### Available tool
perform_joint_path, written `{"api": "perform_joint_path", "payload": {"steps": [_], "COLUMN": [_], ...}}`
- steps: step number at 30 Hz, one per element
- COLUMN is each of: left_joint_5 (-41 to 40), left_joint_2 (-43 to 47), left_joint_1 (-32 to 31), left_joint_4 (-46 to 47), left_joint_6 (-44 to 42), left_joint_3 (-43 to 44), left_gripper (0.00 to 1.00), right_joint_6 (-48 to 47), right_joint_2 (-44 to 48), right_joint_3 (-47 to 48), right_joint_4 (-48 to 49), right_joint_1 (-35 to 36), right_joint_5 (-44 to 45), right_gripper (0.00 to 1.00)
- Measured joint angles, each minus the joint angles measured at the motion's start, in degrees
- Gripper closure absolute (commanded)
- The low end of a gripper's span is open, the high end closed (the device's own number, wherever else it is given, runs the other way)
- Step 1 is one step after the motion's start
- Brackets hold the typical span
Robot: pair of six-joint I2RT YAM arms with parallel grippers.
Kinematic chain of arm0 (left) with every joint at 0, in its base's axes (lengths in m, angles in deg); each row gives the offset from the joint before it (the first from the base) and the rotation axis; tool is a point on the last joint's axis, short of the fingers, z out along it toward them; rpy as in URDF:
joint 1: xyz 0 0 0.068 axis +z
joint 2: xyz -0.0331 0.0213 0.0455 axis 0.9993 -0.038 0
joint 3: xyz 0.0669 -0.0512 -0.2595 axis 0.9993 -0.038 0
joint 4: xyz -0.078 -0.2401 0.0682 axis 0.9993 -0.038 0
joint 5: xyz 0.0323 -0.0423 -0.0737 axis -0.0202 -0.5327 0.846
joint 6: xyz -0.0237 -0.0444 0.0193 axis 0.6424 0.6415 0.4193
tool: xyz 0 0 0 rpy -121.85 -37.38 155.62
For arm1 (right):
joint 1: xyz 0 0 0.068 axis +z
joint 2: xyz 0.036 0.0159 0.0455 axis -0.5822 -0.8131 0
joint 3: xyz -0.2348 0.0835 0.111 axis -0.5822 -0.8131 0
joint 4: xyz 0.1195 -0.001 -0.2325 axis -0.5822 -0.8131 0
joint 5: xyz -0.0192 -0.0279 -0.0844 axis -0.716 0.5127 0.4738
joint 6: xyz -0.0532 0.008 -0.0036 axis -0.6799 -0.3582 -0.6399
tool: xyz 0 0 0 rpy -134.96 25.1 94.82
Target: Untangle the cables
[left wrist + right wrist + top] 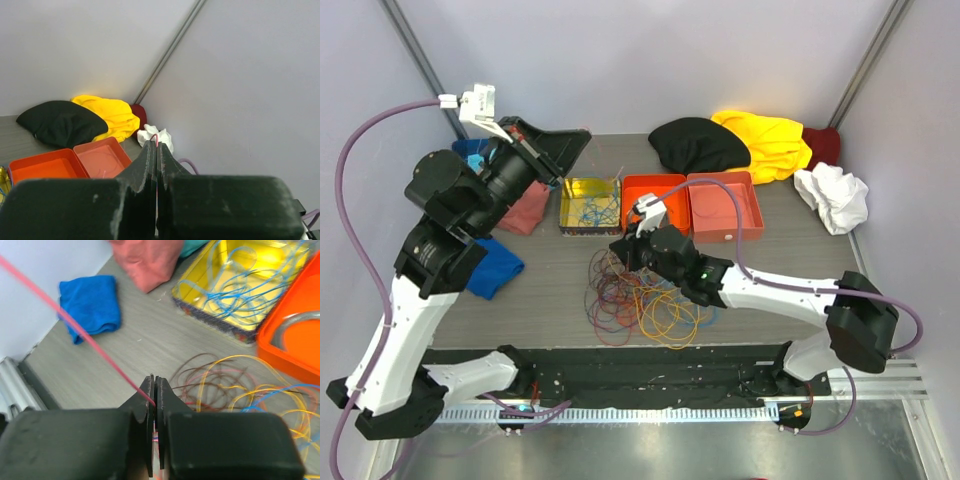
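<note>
You are partway through drawing one strand out of the heap. Your right gripper point(155, 386) has its jaws pressed together on a thin red cable point(90, 337), which runs taut and straight up and away to the left. Your left gripper point(156, 146), raised over the far left corner of the table point(545, 300), is clamped tight too. A sliver of pinkish red shows at its tips, so it likely pinches the same strand.

The cables point(640, 295) lie in loose, springy loops of yellow, orange, blue and dark purple mid-table, toward the near edge. Next you need to open your left gripper and leave the strand in the right, watching for loops that ride up with the red one. A glossy yellow tray point(588, 231) toward the far edge holds thin blue strands.
</note>
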Motion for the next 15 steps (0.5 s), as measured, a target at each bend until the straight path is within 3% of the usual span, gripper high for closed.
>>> {"api": "perform_joint_path", "payload": {"steps": [2, 5, 8, 9, 11, 13, 15], "left_joint_5": [-0.76, -2.40, -4.44, -5.14, -6.34, -7.28, -8.02], "left_joint_2": [1.49, 4.42, 8.70, 10.36, 13.14, 15.06, 16.35], "left_joint_1": [0.00, 0.00, 0.00, 0.00, 0.00, 0.00, 0.00], "left_joint_4": [-0.17, 0.17, 1.68, 1.99, 2.54, 2.75, 2.93], "left_joint_6": [-0.57, -0.92, -0.92, -0.90, -1.09, -1.01, -0.72], "left_joint_3": [-1.29, -4.50, -10.86, -13.64, -18.16, -22.05, -24.46], "left_gripper": [1.00, 0.92, 0.74, 0.56, 0.36, 0.05, 0.00], "right_joint_6": [-0.59, -3.30, -7.39, -8.76, -11.02, -13.16, -14.88], "right_joint_2": [1.95, 6.82, 12.15, 13.57, 15.45, 16.61, 17.27], "right_joint_3": [0.15, 2.91, 11.04, 14.75, 22.56, 30.71, 37.48], "right_joint_4": [-1.97, -7.80, -14.43, -16.26, -19.87, -22.34, -25.03], "right_joint_1": [0.00, 0.00, 0.00, 0.00, 0.00, 0.00, 0.00], "right_joint_5": [2.78, 7.41, 11.96, 13.38, 15.74, 17.49, 18.97], "right_gripper": [0.99, 0.99, 0.99, 0.99, 0.99, 0.99, 0.99]}}
